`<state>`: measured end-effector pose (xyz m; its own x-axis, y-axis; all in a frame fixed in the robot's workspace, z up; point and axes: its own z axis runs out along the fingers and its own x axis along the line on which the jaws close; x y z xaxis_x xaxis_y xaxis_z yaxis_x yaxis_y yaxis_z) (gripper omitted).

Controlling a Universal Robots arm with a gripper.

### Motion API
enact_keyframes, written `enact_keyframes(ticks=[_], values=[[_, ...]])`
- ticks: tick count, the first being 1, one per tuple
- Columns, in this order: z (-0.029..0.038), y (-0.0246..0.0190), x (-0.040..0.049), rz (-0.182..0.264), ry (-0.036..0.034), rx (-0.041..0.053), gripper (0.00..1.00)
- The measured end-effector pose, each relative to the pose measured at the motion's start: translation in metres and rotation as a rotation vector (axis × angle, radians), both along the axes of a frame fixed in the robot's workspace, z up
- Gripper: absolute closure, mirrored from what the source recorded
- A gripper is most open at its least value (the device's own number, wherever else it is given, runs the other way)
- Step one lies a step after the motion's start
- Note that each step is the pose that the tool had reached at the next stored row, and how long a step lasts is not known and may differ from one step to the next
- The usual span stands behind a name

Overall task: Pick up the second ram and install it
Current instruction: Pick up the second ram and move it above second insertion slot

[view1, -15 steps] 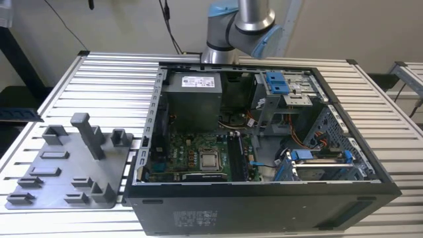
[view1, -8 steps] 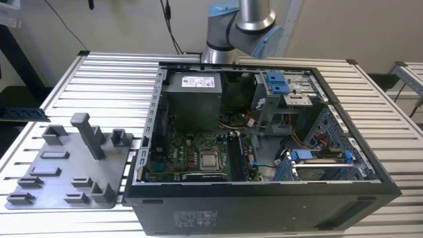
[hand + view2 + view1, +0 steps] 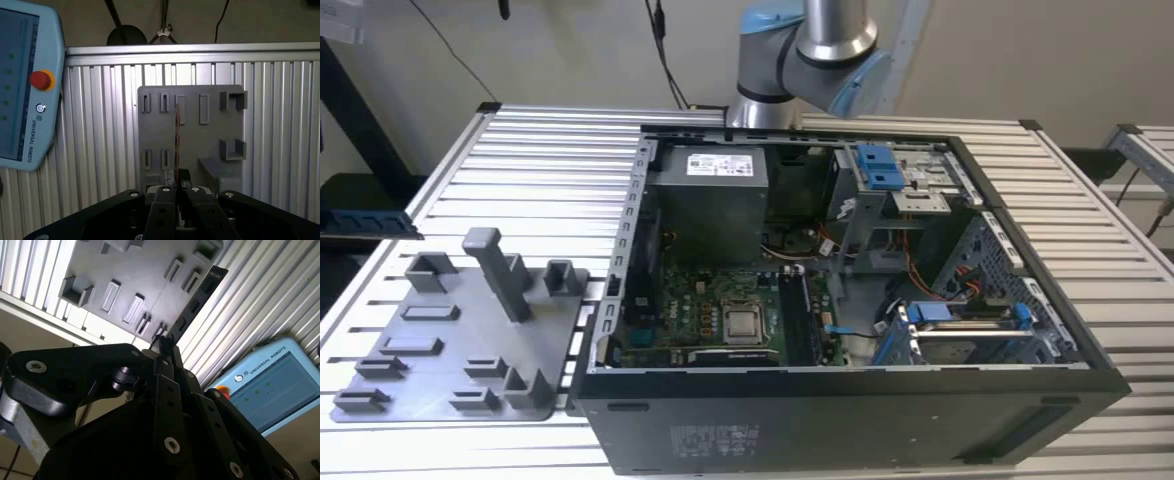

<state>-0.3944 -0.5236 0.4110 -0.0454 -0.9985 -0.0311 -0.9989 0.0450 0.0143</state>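
The second ram, clamped at one end in the end effector.
It is a long, narrow, flat stick: a dark board with a row of black chips along its face and a small pale mark at its far end. In the second wrist view it juts straight out from the end effector's tight grip, seen at a slant, with the grey holder tray and the ribbed worktop behind its free end. In the first wrist view it shows edge-on as one thin dark line with a reddish-brown edge, in front of the tray.
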Motion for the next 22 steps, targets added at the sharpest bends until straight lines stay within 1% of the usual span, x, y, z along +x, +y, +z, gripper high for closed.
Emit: enact_keyframes(ticks=[22], values=[[0.0002,0.0000,0.0510,0.000,0.0056,-0.0002,0.86]])
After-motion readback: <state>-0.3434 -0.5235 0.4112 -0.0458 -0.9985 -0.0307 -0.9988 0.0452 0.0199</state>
